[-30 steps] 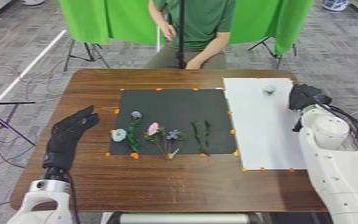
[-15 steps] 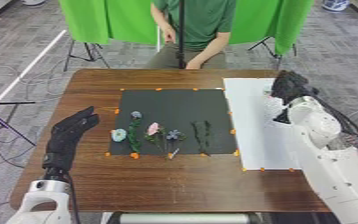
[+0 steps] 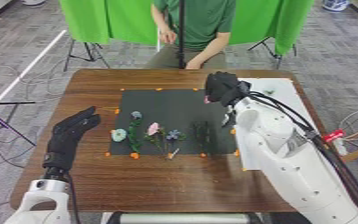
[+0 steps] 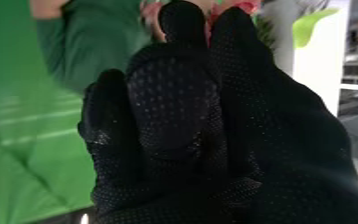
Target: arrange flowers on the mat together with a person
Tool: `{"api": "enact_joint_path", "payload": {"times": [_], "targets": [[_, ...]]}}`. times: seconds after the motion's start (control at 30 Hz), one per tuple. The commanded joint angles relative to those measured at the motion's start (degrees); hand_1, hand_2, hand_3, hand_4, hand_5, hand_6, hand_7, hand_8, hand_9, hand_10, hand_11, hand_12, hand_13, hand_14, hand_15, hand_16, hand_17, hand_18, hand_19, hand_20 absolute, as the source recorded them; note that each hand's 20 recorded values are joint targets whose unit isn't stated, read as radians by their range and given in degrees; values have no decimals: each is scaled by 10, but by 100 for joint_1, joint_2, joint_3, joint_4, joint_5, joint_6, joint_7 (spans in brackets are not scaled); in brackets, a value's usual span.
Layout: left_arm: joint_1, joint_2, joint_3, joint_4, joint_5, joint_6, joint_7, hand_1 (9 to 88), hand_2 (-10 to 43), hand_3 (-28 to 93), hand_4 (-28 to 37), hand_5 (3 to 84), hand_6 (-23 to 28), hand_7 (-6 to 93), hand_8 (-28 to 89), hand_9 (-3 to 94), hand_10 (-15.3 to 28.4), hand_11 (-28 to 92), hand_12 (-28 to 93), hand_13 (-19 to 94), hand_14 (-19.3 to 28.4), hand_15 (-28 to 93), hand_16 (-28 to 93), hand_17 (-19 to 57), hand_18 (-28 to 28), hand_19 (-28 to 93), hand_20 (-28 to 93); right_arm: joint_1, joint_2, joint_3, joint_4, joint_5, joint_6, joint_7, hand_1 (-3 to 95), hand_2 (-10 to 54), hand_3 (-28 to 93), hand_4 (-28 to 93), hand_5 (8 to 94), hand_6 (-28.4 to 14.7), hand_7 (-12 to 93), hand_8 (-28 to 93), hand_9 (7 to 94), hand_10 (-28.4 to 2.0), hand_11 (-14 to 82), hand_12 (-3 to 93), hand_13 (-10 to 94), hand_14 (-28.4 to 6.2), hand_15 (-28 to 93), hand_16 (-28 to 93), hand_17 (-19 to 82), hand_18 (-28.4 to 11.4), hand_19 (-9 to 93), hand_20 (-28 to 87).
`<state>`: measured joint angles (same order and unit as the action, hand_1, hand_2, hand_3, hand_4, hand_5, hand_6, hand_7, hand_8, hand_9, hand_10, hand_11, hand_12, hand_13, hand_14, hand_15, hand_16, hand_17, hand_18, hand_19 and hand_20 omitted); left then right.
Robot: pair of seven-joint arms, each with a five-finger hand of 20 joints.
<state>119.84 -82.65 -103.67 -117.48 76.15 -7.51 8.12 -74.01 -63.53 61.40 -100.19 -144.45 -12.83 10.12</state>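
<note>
In the head view my right hand is over the dark mat's far right corner, a bit of pink at its fingertips. The right wrist view has my right hand curled, with a pink flower pinched at the fingertips and partly hidden. My left hand, relaxed and open, is left of the mat. On the mat lie a pale blue flower, a long-stemmed blue flower, a pink-headed flower, a violet-blue flower and green stems, partly shaded.
A white sheet at the right carries a small pale flower; my right forearm crosses above it. Orange tabs mark the mat's edges. Across the table sits a person, one hand by the far edge.
My right hand has moved left from the white sheet's right edge, across the sheet, to the dark mat's far right corner. The person's raised hand has lowered slightly. My left hand has stayed in place.
</note>
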Motion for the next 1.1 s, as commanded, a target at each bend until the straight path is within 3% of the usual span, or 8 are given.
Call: {"api": "enact_joint_path", "payload": {"times": [0.03,0.33,0.53,0.67,0.9,1.1], "targets": [[63,-45,-34,15,10,-54,-69,300,-44,645,-151,472,83,48,-57,467,142,136,116,387,168,131,7,100,121,97,219,-243,-83,-68,119,-169,-170,-123,643,-95,592,-240,855,39,182,59,936,-72,65,348,937,2,511,274,607,-130,858,331],[104,-91,-71,6,12,-193,-37,297,-47,648,-149,467,81,46,-57,466,143,136,117,384,167,129,7,95,123,94,216,-257,-130,-28,153,-206,-195,-256,585,-95,561,-209,789,35,158,29,868,-85,54,278,937,2,504,297,588,-139,883,314],[71,-57,-22,17,18,-137,-69,295,-50,651,-150,463,78,46,-55,464,142,134,118,382,168,125,9,92,122,88,212,-239,-155,-33,141,-185,-112,-307,469,-95,687,-241,725,41,153,-36,811,-105,117,157,937,-4,495,305,581,-144,893,301],[43,-55,-25,37,17,-172,-67,295,-50,651,-152,463,78,45,-55,462,141,133,118,382,167,123,10,89,123,86,211,-255,-144,-27,126,-127,-165,-273,442,-95,714,-245,702,53,160,-117,809,-110,114,145,937,-8,492,299,581,-145,894,295],[52,-55,-40,27,19,-184,-88,294,-51,651,-151,462,76,46,-55,461,139,132,118,380,167,120,11,84,124,81,207,-296,-112,-20,100,-246,-389,-298,426,-95,709,-243,645,53,159,-129,806,-113,111,135,937,-11,480,296,584,-147,892,288],[44,-58,-44,25,18,-189,-81,293,-52,651,-151,460,73,48,-54,460,139,131,119,380,167,120,12,71,130,79,202,-273,-109,135,-15,-374,-91,-331,417,-95,710,-241,604,52,164,-136,805,-114,111,133,937,-14,479,293,584,-150,890,286]]}}
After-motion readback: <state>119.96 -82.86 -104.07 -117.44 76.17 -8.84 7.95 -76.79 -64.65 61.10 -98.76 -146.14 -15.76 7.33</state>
